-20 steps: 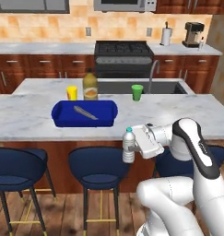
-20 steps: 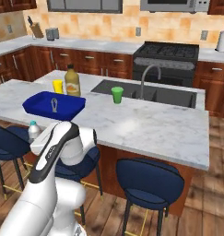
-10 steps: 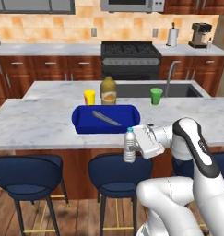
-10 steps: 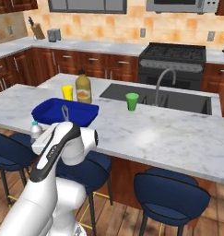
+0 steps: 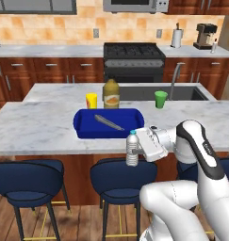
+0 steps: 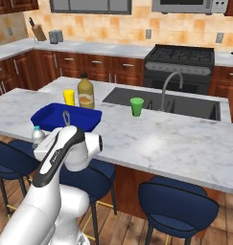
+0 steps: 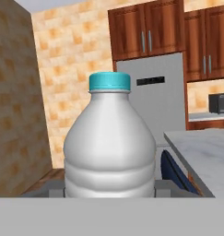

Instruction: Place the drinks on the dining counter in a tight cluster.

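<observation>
Clear plastic with a blue cap is what is clamped between the jaws: the small water bottle is held upright in the gripper, out in front of the desk and over the navy stools, with its cap at about the height of the marble edge. Because the bottle is carried so low, its side could be knocked against the desk edge if it is brought inward before being raised, and the grip could be twisted or lost. Just beyond the edge the blue tray is met, with a utensil lying in it; the bottle could be caught on its rim or set down inside it by mistake. Behind the tray the amber juice jug is seen close beside the yellow cup, with the green cup farther right, so a crowded approach could tip the cup or jug.
</observation>
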Motion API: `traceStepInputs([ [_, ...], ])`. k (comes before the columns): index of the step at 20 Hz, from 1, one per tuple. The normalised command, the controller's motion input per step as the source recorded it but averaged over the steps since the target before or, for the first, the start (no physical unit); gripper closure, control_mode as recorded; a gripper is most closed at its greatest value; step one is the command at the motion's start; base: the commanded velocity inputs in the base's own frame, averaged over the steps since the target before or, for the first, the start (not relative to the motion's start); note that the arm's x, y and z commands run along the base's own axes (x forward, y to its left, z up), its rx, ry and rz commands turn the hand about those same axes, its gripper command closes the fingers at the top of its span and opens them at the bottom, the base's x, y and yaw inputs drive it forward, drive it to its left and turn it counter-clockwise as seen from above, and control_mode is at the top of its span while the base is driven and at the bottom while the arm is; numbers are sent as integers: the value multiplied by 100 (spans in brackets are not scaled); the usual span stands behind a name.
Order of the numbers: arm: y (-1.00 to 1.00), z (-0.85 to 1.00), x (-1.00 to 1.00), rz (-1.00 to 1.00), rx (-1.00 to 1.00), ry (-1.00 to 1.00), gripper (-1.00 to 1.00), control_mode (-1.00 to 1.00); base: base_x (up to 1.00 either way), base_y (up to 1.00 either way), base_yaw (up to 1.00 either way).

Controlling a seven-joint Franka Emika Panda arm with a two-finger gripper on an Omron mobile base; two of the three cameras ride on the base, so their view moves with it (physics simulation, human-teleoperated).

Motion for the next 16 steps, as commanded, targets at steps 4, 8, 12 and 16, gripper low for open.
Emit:
traceStepInputs([
  [4, 0, 0, 0, 0, 0, 0, 100, 100, 0, 0, 0],
  [8, 0, 0, 0, 0, 0, 0, 100, 100, -3, 0, 0],
  [12, 0, 0, 0, 0, 0, 0, 100, 100, -10, 0, -1],
  [16, 0, 20, -4, -6, -1, -21, 100, -100, 0, 0, 0],
])
